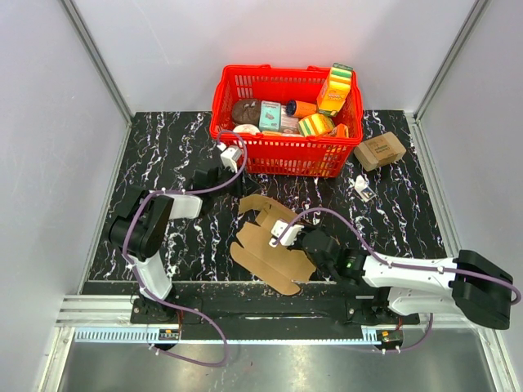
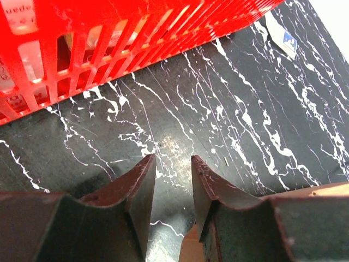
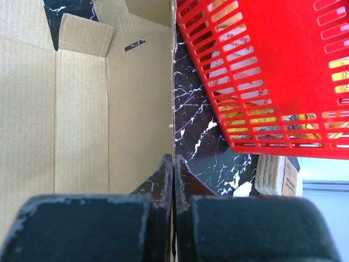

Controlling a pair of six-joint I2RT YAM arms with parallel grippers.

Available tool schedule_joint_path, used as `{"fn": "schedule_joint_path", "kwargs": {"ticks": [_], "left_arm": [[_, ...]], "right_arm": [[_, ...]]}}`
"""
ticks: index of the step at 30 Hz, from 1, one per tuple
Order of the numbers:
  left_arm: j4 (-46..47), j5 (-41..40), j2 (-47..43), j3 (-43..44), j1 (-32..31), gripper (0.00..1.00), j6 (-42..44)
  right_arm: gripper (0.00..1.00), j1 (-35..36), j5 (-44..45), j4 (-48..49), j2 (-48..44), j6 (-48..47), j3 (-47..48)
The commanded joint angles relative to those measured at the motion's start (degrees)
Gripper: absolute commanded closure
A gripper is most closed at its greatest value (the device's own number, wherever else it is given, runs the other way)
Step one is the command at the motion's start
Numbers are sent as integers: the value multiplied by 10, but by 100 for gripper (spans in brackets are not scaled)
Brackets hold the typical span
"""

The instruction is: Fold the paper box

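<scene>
We see the red basket point(image 1: 282, 155) on the far side of the worktop point(image 1: 163, 155), and it's loaded: a yellow-green carton point(image 1: 335, 88), an orange bottle point(image 1: 301, 108), a teal packet point(image 1: 270, 115). The paper box point(image 1: 261, 253) lies unfolded in front of it, mid-worktop. The right pincer point(image 3: 173, 158) is clenched on the box's edge. The left pincer point(image 2: 173, 161) is released and empty beside the basket.

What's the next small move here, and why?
Probably bring the left gripper over to the paper box: it hangs open above the table by the red basket, holding nothing, while the right gripper alone pinches the box's edge.
</scene>
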Motion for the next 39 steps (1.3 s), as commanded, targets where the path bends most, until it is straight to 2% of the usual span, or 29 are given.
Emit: {"fn": "schedule_joint_path", "kwargs": {"ticks": [1, 13, 30, 39], "left_arm": [[-7, 21, -21, -4, -1, 64, 23], [-21, 34, -47, -33, -18, 66, 41], [61, 73, -98, -115, -26, 66, 19], [122, 112, -95, -141, -27, 60, 4]], "right_arm": [[100, 6, 34, 45, 7, 23, -3], [100, 6, 57, 52, 14, 37, -10], [100, 6, 58, 57, 26, 35, -12], [100, 6, 54, 60, 36, 26, -4]]}}
